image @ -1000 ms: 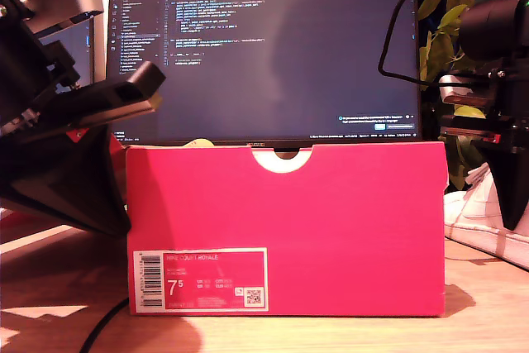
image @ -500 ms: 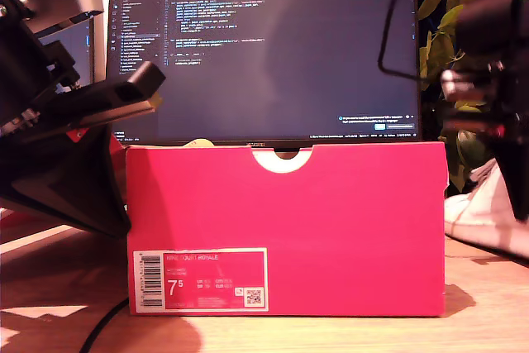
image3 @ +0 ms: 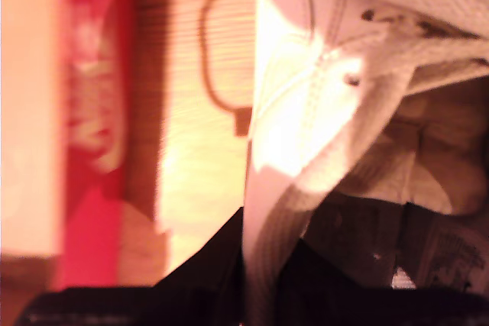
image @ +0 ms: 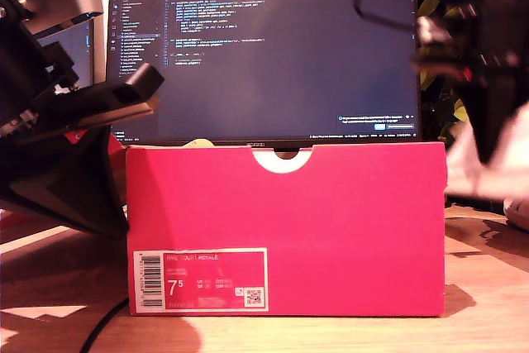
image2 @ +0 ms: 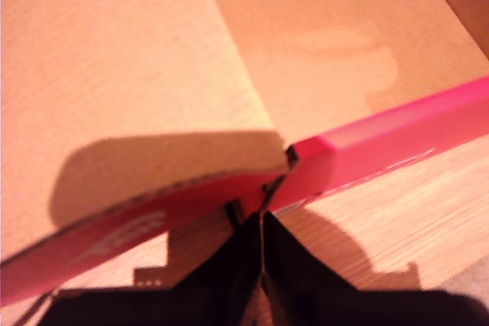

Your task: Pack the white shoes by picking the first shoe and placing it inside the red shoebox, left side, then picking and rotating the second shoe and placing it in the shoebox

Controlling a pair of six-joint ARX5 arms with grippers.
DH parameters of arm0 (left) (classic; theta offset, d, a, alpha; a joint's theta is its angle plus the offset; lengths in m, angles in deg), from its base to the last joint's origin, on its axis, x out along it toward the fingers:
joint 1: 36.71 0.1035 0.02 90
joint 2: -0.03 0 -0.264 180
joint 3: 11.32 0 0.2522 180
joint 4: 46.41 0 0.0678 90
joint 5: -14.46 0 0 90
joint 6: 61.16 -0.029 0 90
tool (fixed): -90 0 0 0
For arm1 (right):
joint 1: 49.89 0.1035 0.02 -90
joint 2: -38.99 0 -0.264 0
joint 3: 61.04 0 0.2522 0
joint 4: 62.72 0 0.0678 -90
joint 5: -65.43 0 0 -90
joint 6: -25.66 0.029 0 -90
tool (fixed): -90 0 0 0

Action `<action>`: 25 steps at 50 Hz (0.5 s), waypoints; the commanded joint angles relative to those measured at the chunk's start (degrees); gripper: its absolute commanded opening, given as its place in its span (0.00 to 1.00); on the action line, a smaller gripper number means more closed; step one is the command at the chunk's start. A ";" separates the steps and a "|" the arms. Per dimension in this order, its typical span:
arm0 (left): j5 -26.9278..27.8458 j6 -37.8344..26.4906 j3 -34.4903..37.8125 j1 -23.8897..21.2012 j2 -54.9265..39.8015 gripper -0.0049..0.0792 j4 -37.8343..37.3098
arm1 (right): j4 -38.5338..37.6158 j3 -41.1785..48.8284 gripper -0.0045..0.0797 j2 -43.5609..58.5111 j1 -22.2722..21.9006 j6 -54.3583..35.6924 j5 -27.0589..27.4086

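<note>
Second gripper: my second gripper pinches the side wall of a white shoe, its jaws pressed onto the leather by the laces.
First gripper: my first gripper shows its jaws pressed together, at the edge of the red shoebox where a cardboard flap meets the red rim; whether it grips that edge I cannot tell.
Shoe position: in the exterior view the white shoe is a blur at the right, beside the box end and apparently clear of the table.
Box: red shoebox stands in front of a monitor.
Progress: early, by my judgement; one shoe is held, none visibly inside.
Left: placing this shoe, then rotating and packing the other.
</note>
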 commanded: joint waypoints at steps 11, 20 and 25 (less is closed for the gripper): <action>-0.11 -0.28 0.13 0.00 -0.50 0.04 0.26 | 3.61 -8.33 0.04 -2.99 4.33 2.16 3.13; -0.09 -0.28 0.13 0.00 -0.50 0.04 0.13 | 4.57 -12.90 0.04 -2.99 7.58 4.81 3.58; -0.09 -0.31 0.13 0.00 -0.50 0.04 0.17 | 4.55 -14.16 0.04 -2.99 10.05 6.60 3.63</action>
